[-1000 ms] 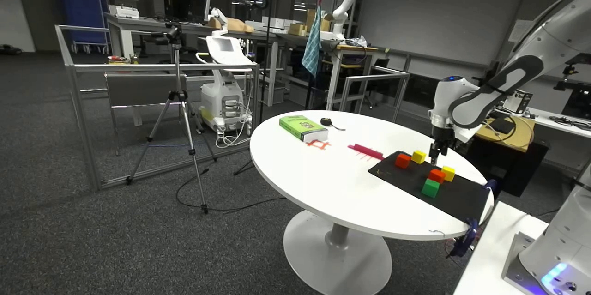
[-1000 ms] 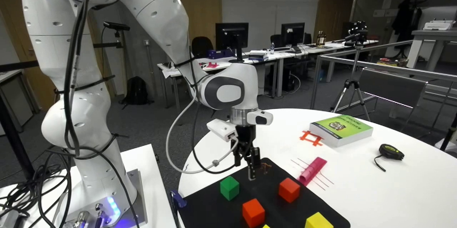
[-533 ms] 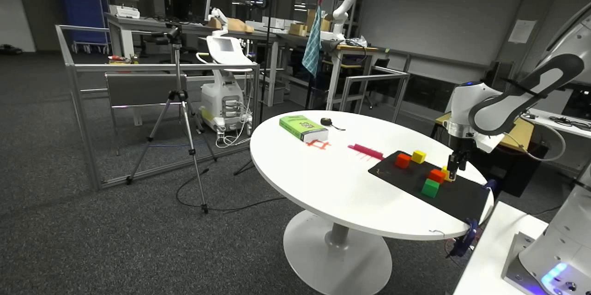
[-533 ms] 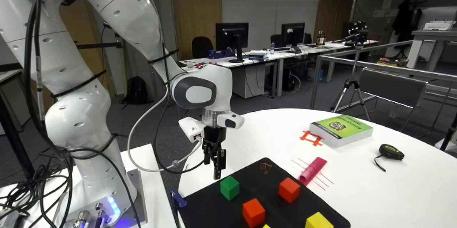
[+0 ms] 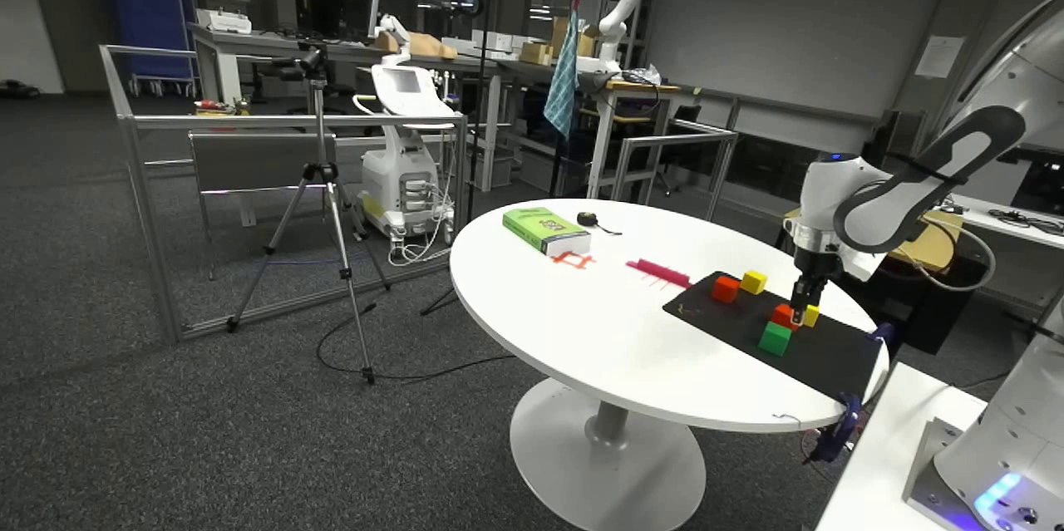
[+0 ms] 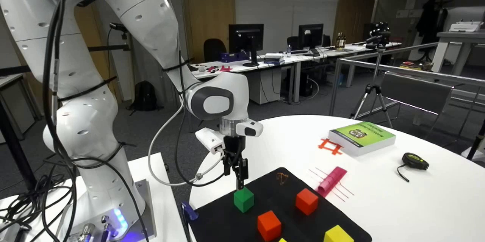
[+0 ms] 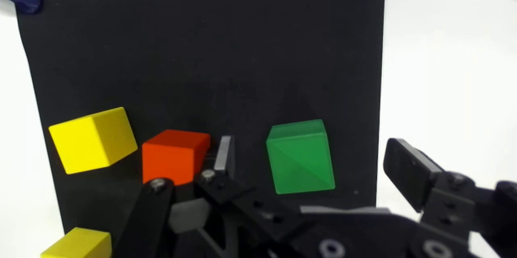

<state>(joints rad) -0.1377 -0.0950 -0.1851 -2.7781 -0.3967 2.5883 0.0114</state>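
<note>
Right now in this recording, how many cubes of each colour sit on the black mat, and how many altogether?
Red cubes: 2
Yellow cubes: 2
Green cube: 1
Total: 5

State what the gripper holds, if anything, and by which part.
Nothing is held: the gripper is open, and the green cube rests on the black mat.
</note>
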